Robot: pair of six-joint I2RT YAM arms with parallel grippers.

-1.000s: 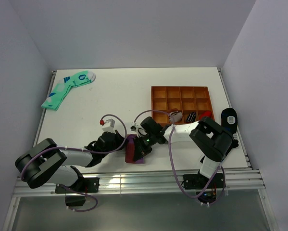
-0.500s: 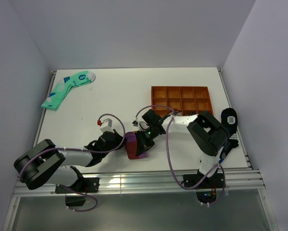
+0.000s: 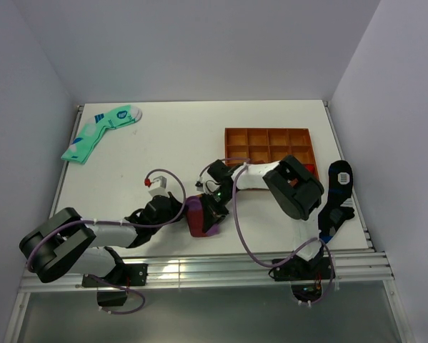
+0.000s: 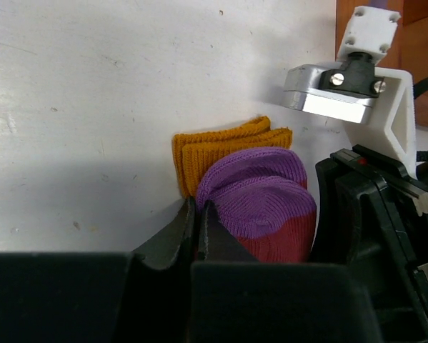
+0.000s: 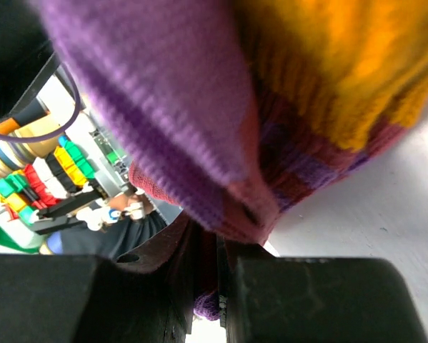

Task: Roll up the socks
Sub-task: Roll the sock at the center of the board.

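The socks (image 3: 201, 219) lie as a folded maroon bundle with a purple toe near the table's front middle. In the left wrist view the purple toe (image 4: 256, 191) lies over the orange cuff (image 4: 221, 146). My left gripper (image 3: 179, 213) is shut, and its tips (image 4: 197, 209) rest against the bundle's left edge. No cloth shows between them. My right gripper (image 3: 212, 206) is on the bundle's right side. In the right wrist view it (image 5: 212, 243) is shut on maroon and purple sock cloth (image 5: 163, 100), which fills the view with the orange cuff (image 5: 342, 64).
An orange compartment tray (image 3: 269, 146) stands behind and to the right. Mint-green socks (image 3: 99, 132) lie at the far left. A black sock with blue patches (image 3: 338, 191) lies at the right edge. The right wrist's white camera mount (image 4: 356, 86) is close beside the bundle.
The right arm's forearm and elbow have swung back and to the left while its gripper stays on the socks. The bundle has shifted slightly. The left arm has hardly moved.
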